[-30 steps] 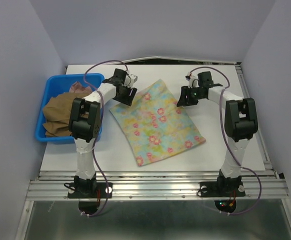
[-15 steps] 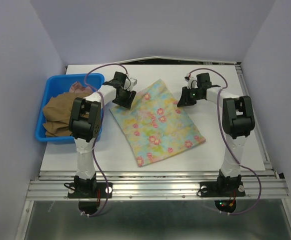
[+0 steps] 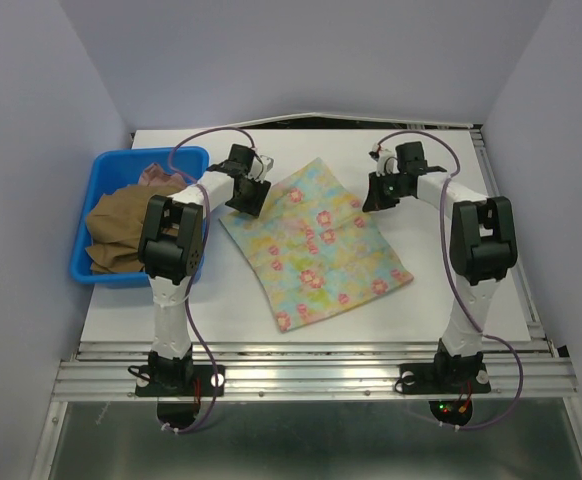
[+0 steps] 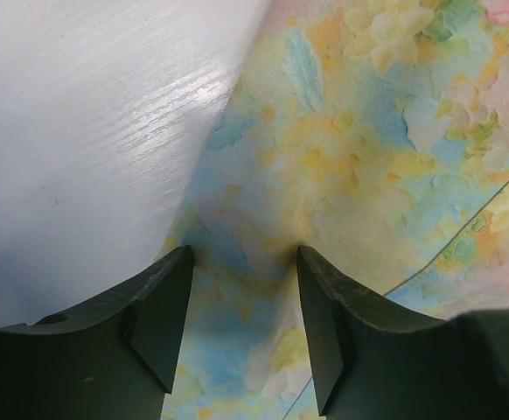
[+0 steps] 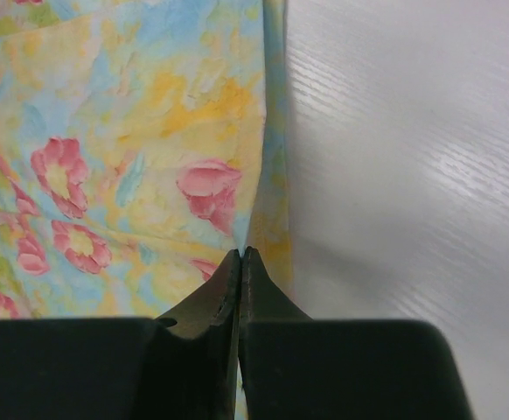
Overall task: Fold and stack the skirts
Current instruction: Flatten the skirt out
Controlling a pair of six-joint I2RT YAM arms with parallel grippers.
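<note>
**A:** Start at the left. What is there?

**B:** A blue bin [image 3: 121,277] sits on the left side of the worktop [image 3: 471,290]. The brown skirt [image 3: 121,230] lies crumpled inside it and fills most of it. A bit of the pink skirt [image 3: 154,174] shows at the bin's far end, behind the brown one.

**A:** And the left gripper?

**B:** The left gripper [image 3: 248,195] is just right of the bin, down at the far left edge of the floral skirt [image 3: 311,245]. From the wrist, its jaws stand moderately apart [image 4: 244,262]. Both fingers [image 4: 163,306] are on the cloth, close to where the skirt [image 4: 368,157] meets bare worktop [image 4: 88,122]. A low bulge of fabric sits between them, but they are not closed on it.

**A:** Where does that skirt lie?

**B:** It is spread flat in the middle of the worktop, turned at an angle, with one corner pointing far and one near. It is apart from the bin.

**A:** The right side?

**B:** The right gripper [image 3: 379,195] is at the skirt's far right edge. Its wrist view shows the jaws pressed together [image 5: 240,255], pinching a thin ridge of the hem [image 5: 149,131]. Bare worktop [image 5: 412,157] lies just to the right.
</note>
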